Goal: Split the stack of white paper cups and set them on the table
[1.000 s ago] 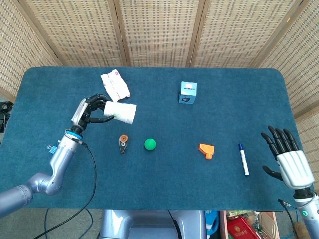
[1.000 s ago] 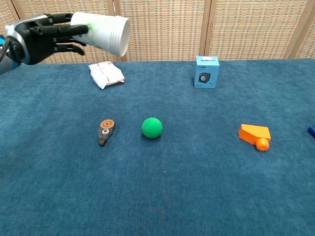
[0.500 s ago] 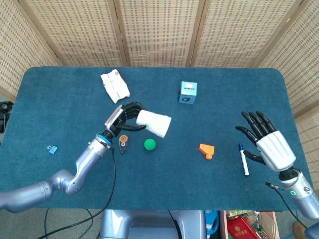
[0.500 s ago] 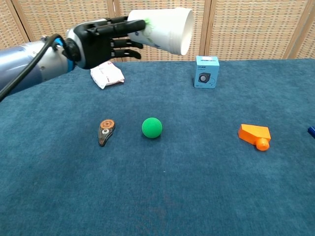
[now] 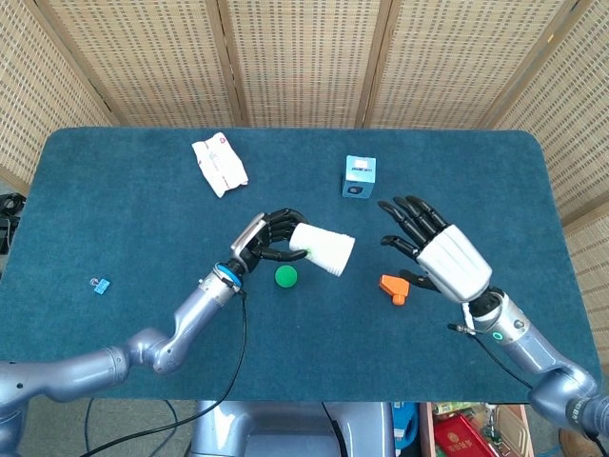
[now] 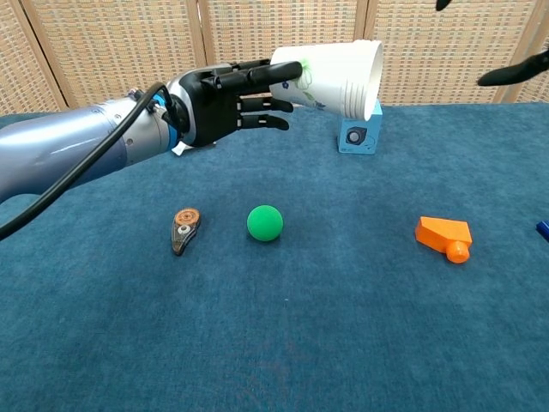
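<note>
Left hand (image 6: 230, 105) grips ridged, tapered white paper cups (image 6: 340, 79).

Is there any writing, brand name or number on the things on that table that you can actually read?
None can be read.
Small blue box: dark print along its top edge, too small to read; below it a round picture, no letters.
White packet: a small red mark and faint print, too blurred to read.
Stack of white paper cups held by the left hand: a green smudge near the fingers, no legible text.
Marker pen: no readable label.
</note>
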### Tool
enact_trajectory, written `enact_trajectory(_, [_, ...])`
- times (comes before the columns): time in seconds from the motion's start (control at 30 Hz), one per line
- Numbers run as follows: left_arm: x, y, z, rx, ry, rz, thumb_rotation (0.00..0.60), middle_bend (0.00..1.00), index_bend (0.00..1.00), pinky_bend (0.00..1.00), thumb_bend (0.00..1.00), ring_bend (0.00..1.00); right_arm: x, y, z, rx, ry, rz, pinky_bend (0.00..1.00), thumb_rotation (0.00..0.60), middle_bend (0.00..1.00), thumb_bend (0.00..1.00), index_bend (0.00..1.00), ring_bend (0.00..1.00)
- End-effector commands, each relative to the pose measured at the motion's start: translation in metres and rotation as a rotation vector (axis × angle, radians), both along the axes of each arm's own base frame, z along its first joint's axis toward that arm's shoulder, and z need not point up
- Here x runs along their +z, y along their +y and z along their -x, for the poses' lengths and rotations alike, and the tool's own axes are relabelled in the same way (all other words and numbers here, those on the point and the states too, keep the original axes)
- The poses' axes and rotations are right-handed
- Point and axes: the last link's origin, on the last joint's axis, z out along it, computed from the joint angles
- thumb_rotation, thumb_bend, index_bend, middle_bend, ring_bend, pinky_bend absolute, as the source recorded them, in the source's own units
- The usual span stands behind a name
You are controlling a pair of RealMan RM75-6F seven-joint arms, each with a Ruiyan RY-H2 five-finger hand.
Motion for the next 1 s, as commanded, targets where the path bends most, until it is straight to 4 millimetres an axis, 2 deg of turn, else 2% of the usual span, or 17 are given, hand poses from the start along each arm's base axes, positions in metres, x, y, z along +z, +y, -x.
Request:
enact_trajectory(0.03, [-0.004,0.001,0.001,0.018,-0.006,0.017,0.6,0.52,0.52,0.5,0.08,0.51,-0.01,-0.004,-0.014,0.043,0.0,-0.012,0.18,0.6,0.12,0.22,0.42,0.01])
enact_trajectory(0.3, [-0.01,0.004,0.004,0.021,0.012,0.031,0.6,0.52,0.52,0.5,0.08,0.51,-0.033,-0.012,-0.037,0.095,0.053,-0.022,0.19,0.6,0.11,0.23,0.42,0.02])
enact_trajectory(0.57, [-0.017,0.0,0.009,0.025,0.007,0.061,0.6,0.52,0.52,0.5,0.08,0.51,-0.054,-0.023,-0.051,0.113,0.108,-0.023,0.19,0.6,0.12,0.26,0.44,0.02])
enact_trajectory(0.8, [-0.02,0.0,0.011,0.029,0.01,0.069,0.6,0.52,0.52,0.5,0.08,0.51,-0.059,-0.025,-0.056,0.125,0.083,-0.017,0.21,0.6,0.14,0.34,0.52,0.02])
enact_trajectory(1.0, [-0.022,-0.001,0.011,0.029,0.008,0.074,0.6,0.52,0.52,0.5,0.08,0.51,-0.063,-0.027,-0.057,0.126,0.087,-0.019,0.21,0.6,0.13,0.37,0.53,0.02])
